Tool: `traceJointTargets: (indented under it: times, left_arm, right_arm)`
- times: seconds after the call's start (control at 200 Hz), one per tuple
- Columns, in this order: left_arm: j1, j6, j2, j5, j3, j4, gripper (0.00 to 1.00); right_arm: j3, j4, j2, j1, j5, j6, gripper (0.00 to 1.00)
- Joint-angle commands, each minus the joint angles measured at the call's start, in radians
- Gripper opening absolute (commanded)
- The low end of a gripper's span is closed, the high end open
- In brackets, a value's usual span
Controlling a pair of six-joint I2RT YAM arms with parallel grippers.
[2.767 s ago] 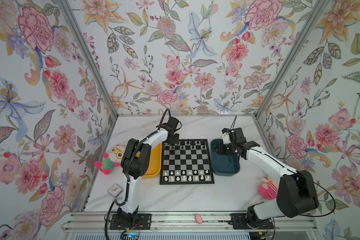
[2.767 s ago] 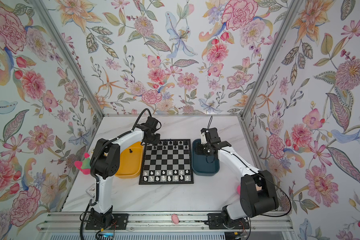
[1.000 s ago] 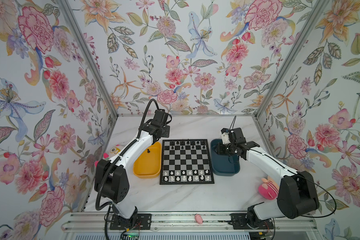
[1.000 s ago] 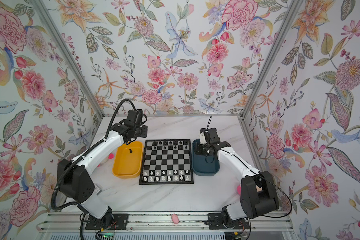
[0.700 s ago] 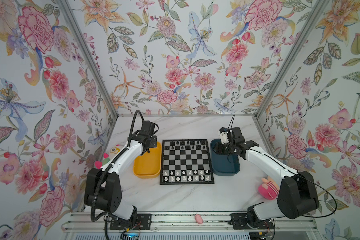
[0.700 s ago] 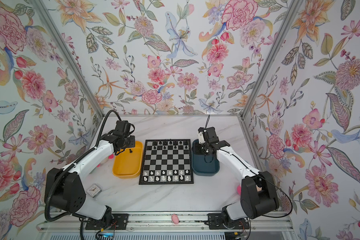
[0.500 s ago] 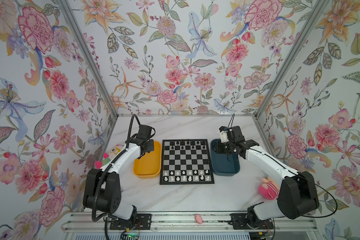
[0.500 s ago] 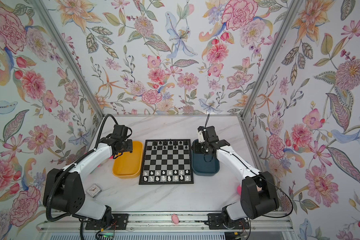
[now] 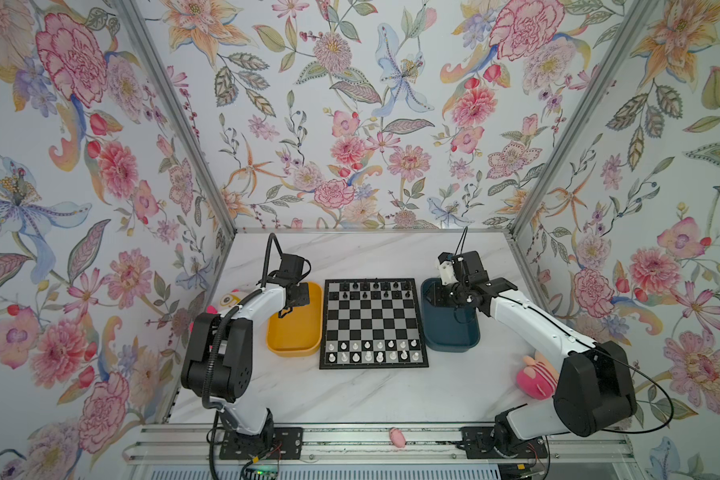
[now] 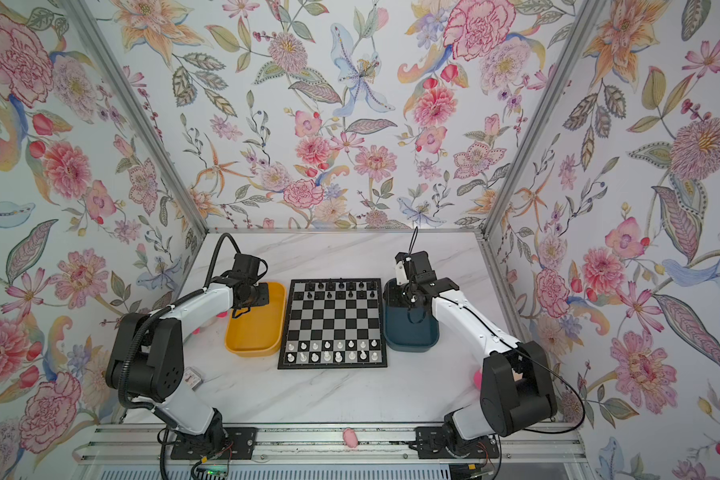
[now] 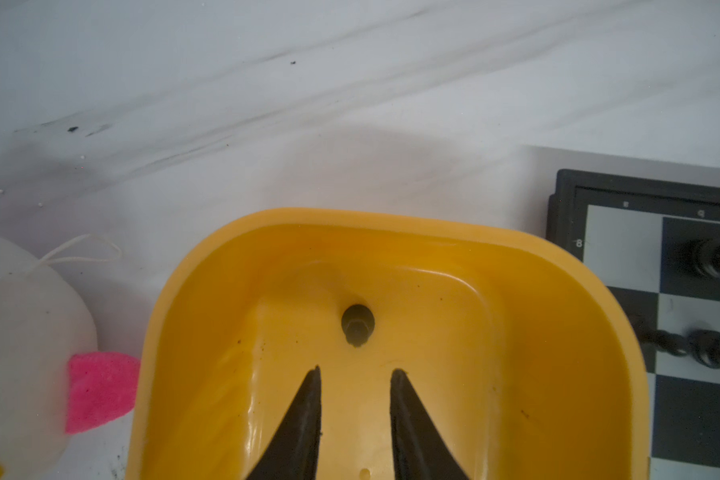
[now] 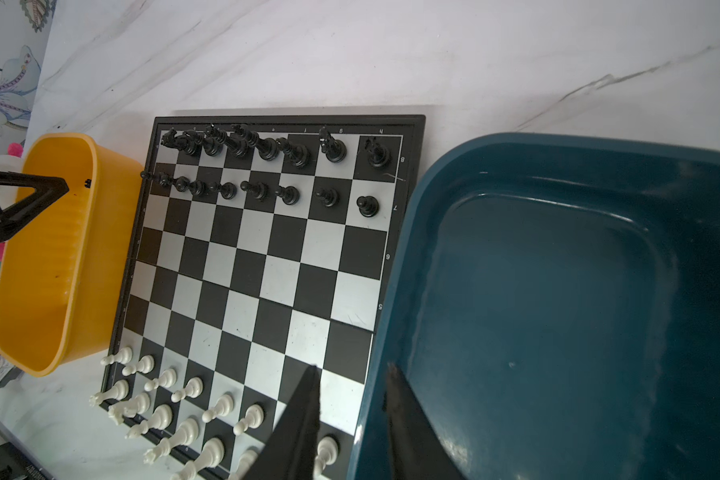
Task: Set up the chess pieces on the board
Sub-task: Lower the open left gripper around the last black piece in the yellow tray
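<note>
Left gripper point(image 11: 355, 369) open over the yellow tray point(image 11: 391, 220); right gripper point(image 12: 354, 366) open at the dark blue tray point(image 12: 558, 291).

In both top views, the white chessmen point(image 9: 371, 351) stand upright in two rows on the two nearest ranks of the chessboard point(image 9: 374, 320). Further back, the yellow tray lies just beside the chessboard's left edge and the dark blue tray just beside its right edge. The left gripper's fingers are parted with nothing between them and point down into the far end of the yellow tray. One lone black chessman point(image 11: 357, 324) sits on the tray floor just ahead of the fingertips, untouched. The right gripper's fingers are likewise parted and hold nothing; the dark blue tray's board-side rim shows in the gap between them. Farthest back, the black chessmen point(image 9: 371, 289) occupy the two far ranks.
</note>
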Motion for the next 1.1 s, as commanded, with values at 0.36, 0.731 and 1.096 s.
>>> traceJointTargets:
  times: [0.36,0.731,1.096]
  left_arm:
    - [0.037,0.012,0.074,0.04,0.014,0.052,0.37]
    - [0.047,0.017,0.112,0.048,0.027,0.055,0.35]
    - [0.047,0.014,0.123,0.062,0.027,0.057,0.31]
  right_arm:
    - [0.019,-0.022,0.016,0.007,0.019,0.016,0.29]
    - [0.012,-0.022,0.013,0.007,0.021,0.018,0.29]
    - [0.009,-0.02,0.012,0.008,0.024,0.017,0.29]
